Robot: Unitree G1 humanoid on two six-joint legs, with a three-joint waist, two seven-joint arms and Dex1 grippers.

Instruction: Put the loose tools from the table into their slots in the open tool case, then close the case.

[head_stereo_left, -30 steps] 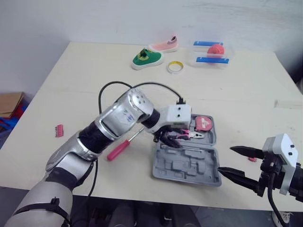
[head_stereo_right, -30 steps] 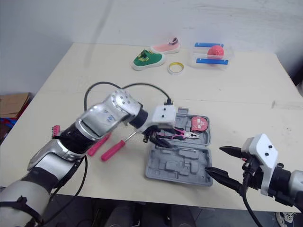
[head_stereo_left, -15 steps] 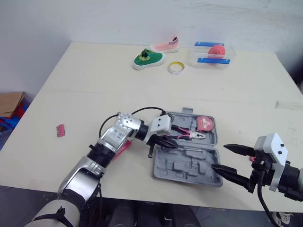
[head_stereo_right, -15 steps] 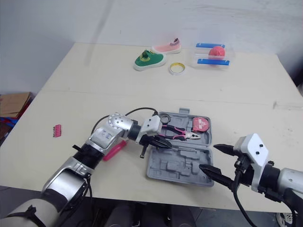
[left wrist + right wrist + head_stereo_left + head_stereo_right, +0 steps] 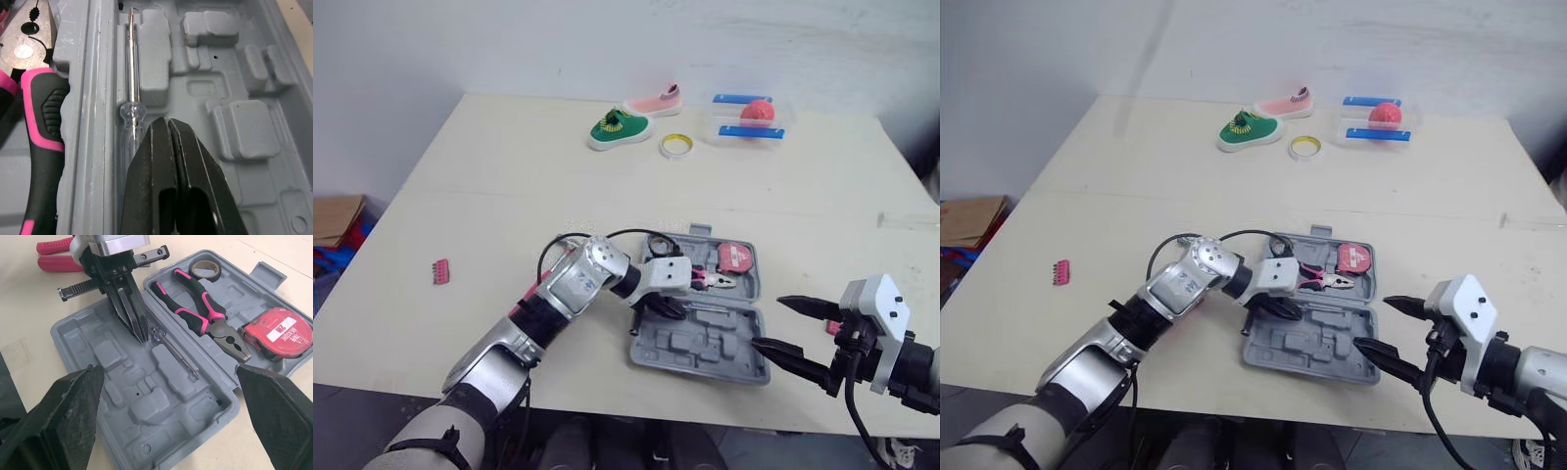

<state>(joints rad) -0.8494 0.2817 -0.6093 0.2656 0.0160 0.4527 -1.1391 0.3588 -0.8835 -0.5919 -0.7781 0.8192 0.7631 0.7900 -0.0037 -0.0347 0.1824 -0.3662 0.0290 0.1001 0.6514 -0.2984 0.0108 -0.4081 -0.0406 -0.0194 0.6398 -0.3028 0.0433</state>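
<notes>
Clear-handled screwdriver in grey case; left gripper pressed together, right gripper spread.

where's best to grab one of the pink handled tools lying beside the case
Take the pink handle around its middle, from straight above, pinching across its width. It lies flat on the table, and the handle is the thick, rounded part in view; the rest runs behind the left gripper.
</notes>
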